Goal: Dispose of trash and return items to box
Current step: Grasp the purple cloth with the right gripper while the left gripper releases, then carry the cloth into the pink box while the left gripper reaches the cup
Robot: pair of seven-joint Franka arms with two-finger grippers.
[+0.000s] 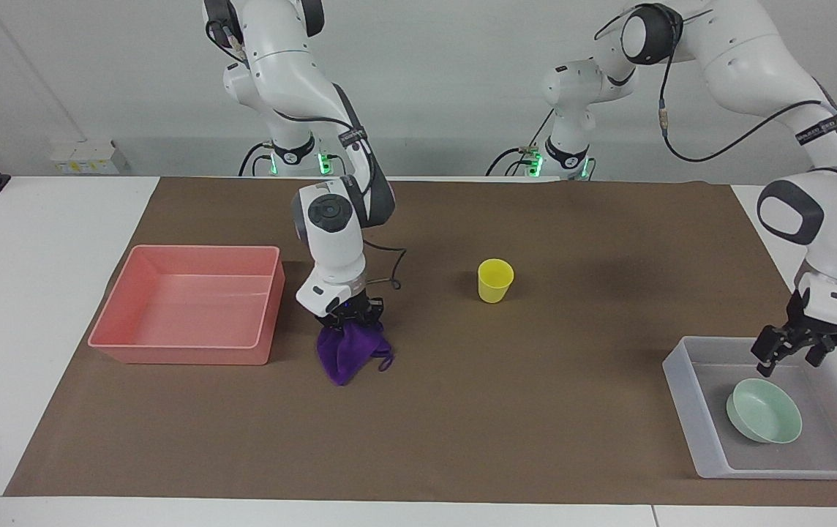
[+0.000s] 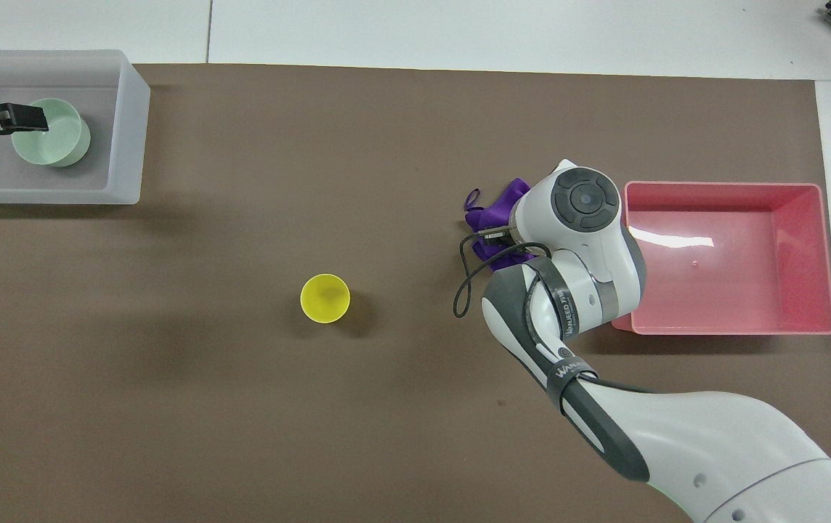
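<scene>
Table (image 1: pixel 535 439): brown mat, carrying all items.
Pink bin (image 1: pixel 126 322): at right arm's end.
Box (image 1: pixel 682 380): at left arm's end, holding bowl (image 1: pixel 766 411).
Left gripper (image 1: pixel 792 355): over box, above bowl, fingers spread, released.
Right gripper (image 1: pixel 351 316): fingers clenched on purple cloth (image 1: pixel 345 355), beside pink bin.
Yellow cup (image 1: pixel 495 280): upright, mid-table.

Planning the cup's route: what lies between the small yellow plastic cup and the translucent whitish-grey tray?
Only bare brown mat lies between the yellow plastic cup and the translucent tray, clearest in the overhead view.
</scene>
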